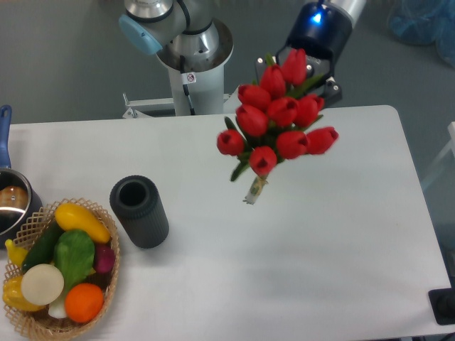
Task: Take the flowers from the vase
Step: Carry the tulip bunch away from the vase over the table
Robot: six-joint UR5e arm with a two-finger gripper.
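- Holding the flowers [279,121] clear above the table [334,234], well right of the vase [139,211], whose mouth I see empty.
- I read the end effector [313,67] as clamped on the bunch from behind; its fingers are hidden.
- Stems point down-left, away from the end effector.

Bystanders on our white table [320,249]

At the front left corner we see a wicker basket [106,280] filled with toy produce: a yellow squash [82,220], a green leafy piece [75,256], an orange [84,303] and a white round piece [43,284]. Just behind it, at the left edge, sits a metal pot [13,206] with a blue handle [4,124].
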